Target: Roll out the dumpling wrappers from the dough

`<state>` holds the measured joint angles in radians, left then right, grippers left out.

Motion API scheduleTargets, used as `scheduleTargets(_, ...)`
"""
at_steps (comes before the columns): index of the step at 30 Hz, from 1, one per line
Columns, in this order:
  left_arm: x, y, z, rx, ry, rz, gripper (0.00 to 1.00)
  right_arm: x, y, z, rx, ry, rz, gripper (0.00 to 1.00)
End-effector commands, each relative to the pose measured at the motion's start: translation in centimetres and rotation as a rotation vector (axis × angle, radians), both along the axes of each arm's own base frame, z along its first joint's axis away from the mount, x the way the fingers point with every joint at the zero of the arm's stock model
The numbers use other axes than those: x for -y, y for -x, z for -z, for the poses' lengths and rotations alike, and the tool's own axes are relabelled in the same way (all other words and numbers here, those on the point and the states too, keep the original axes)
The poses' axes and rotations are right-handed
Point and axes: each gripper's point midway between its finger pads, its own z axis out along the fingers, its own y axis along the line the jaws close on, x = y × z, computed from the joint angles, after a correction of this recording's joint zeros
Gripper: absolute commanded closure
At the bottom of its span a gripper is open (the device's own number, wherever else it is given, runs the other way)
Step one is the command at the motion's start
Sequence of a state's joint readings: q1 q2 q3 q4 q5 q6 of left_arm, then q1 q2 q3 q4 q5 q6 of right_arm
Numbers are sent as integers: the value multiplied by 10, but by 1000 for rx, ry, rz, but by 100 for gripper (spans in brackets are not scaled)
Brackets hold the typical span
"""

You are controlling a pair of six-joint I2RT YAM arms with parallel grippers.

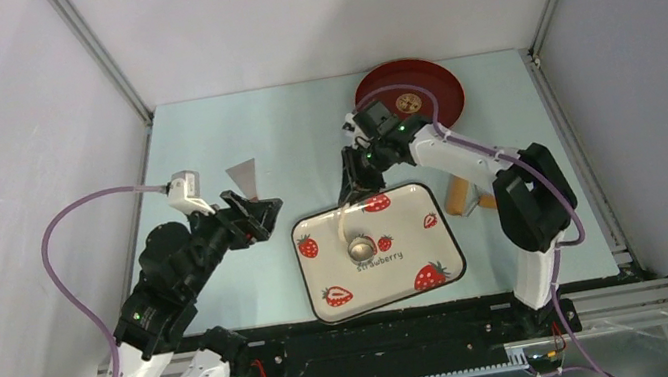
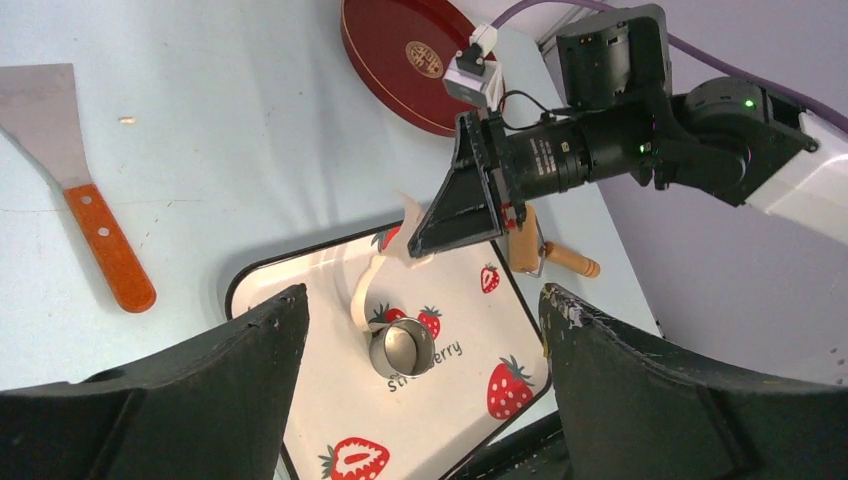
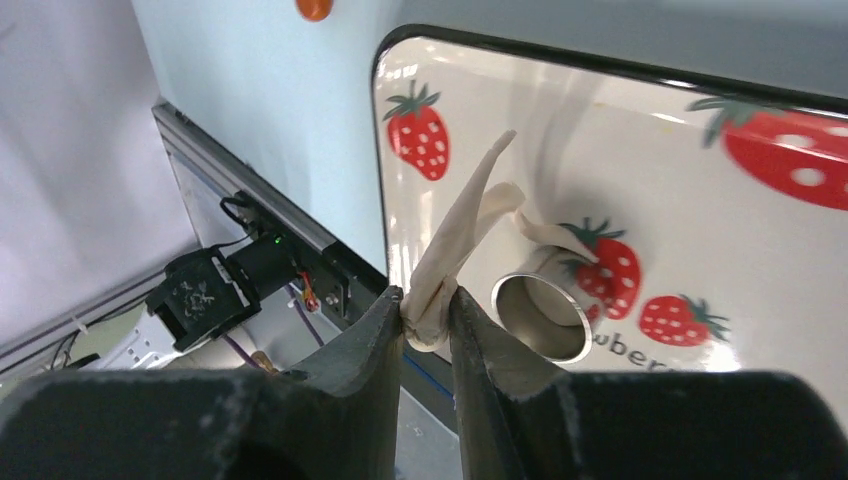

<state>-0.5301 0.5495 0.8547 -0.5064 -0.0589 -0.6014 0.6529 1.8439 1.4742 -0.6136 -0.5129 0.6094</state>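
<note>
Cream-white dough (image 3: 462, 235) hangs as a thin, limp strip from the right fingers (image 3: 372, 345), which pinch one end, while the other end trails to the steel ring cutter (image 3: 540, 318) on the strawberry plate (image 3: 700, 260). It looks soft, light, sticky and easily torn, so a gentle hold on a thicker fold seems wisest. The left fingers (image 2: 250, 360) stand spread wide and empty above the worktop (image 2: 250, 150)

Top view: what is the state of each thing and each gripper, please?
dough, stretched strip, top end pinched, lower end by the ring cutter
right gripper, shut on the dough
left gripper, open, empty
ring cutter, upright on the plate
plate, lying flat
scraper, lying flat, untouched
</note>
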Motion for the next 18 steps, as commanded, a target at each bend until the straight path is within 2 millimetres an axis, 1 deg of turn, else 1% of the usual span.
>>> scheduleTargets(1, 2, -1, 2, 0, -7, 16, 11, 17, -11, -21, 39, -16, 2, 72)
scheduleTargets(4, 5, -1, 4, -13, -9, 27, 11, 31, -11, -18, 39, -4, 19, 72)
scheduleTargets(6, 7, -2, 6, -21, -10, 34, 11, 44, -12, -24, 52, -7, 41, 72)
scheduleTargets(7, 8, -1, 7, -25, -10, 38, 11, 49, -10, -21, 47, 3, 41, 72)
scheduleTargets(8, 8, -2, 8, -27, -9, 39, 11, 54, -11, -27, 61, 1, 52, 72)
scheduleTargets(9, 9, -2, 9, -32, -9, 42, 10, 58, -8, -25, 56, 12, 53, 72)
scheduleTargets(10, 10, -2, 11, -38, -10, 43, 10, 63, -8, -31, 70, 10, 62, 72)
scheduleTargets(11, 10, -2, 12, -42, -9, 43, 10, 67, -6, -31, 68, 17, 64, 72)
scheduleTargets(12, 11, -3, 15, -50, -12, 43, 10, 72, -6, -36, 83, 18, 75, 72)
scheduleTargets(15, 15, -3, 20, -72, -12, 63, 10, 86, 1, -42, 96, 42, 86, 72)
scheduleTargets(16, 17, -2, 22, -79, -11, 74, 10, 91, 2, -48, 114, 43, 95, 72)
scheduleTargets(17, 18, -2, 24, -87, -12, 76, 10, 95, 6, -48, 109, 54, 97, 71)
scheduleTargets(18, 19, -2, 26, -93, -13, 81, 9, 100, 8, -53, 121, 54, 105, 71)
